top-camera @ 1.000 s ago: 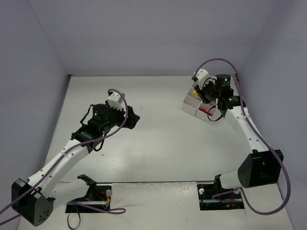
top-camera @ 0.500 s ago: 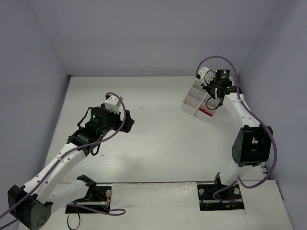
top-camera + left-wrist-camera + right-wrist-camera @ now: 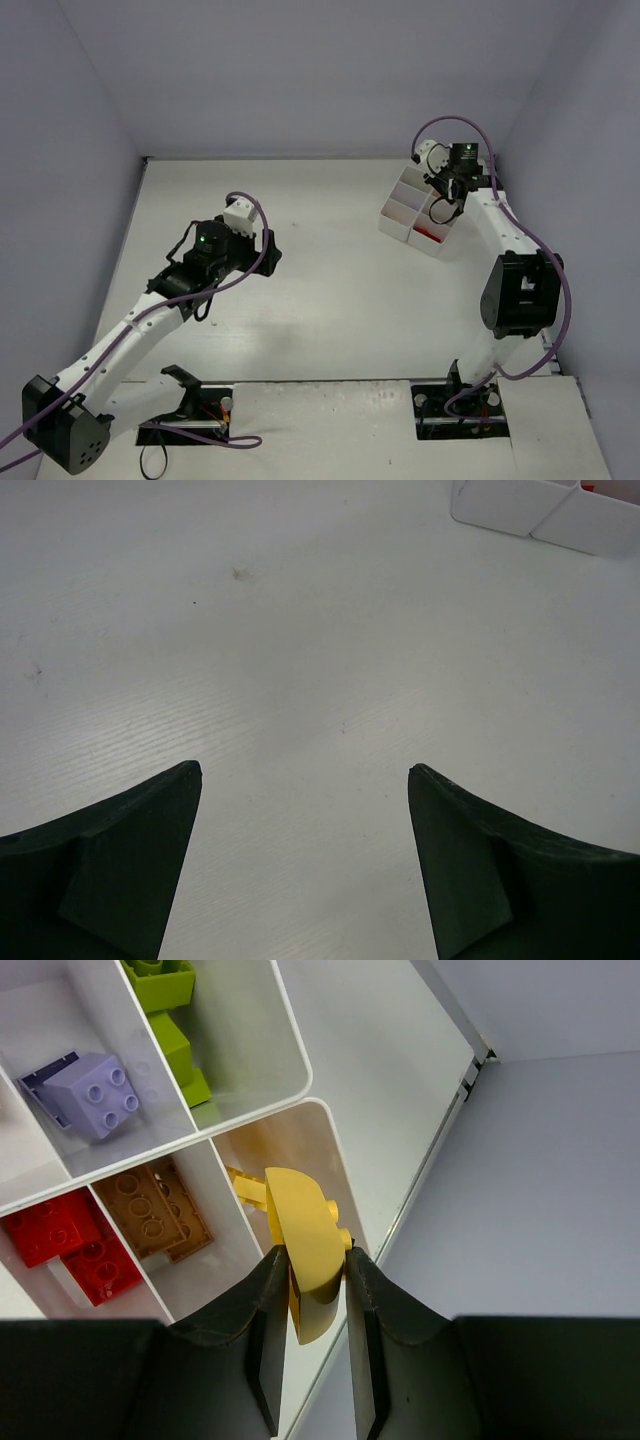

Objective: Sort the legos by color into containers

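My right gripper is shut on a yellow curved brick and holds it above the corner compartment of the white six-compartment tray, where another yellow piece lies. Other compartments hold lime green bricks, a lavender brick, brown bricks and red bricks. In the top view the right gripper hovers over the tray at the far right. My left gripper is open and empty over bare table; in the top view it sits left of centre.
The table's far right edge and the grey wall lie just beyond the tray. The tray's near corner shows in the left wrist view. Cables loop over both arms.
The right gripper has shifted back over the tray's far corner with the yellow brick. The left arm has swung slightly nearer and then right.
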`<state>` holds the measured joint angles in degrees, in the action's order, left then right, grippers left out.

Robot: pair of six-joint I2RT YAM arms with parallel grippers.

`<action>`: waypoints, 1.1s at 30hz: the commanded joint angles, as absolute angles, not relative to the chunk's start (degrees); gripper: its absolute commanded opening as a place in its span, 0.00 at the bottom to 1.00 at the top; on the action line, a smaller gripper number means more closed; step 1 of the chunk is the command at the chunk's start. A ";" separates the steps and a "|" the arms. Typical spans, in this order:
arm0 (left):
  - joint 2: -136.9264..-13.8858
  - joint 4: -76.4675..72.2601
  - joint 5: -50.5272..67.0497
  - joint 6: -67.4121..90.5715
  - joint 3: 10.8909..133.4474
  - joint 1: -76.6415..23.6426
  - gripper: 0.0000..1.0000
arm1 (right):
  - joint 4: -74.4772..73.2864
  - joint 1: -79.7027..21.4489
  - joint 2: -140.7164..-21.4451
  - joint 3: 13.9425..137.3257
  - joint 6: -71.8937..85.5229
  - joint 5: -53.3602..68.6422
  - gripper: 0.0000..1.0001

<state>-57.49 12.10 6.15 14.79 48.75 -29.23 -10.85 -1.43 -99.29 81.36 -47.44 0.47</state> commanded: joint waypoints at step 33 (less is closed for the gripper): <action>-55.90 12.30 3.78 13.45 54.75 -28.92 0.78 | -0.81 -0.44 -89.24 81.48 -33.94 3.78 0.59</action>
<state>-58.33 13.34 5.41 13.91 50.85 -29.23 -7.99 -1.04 -99.24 81.52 -41.32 1.93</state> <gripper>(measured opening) 0.774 0.584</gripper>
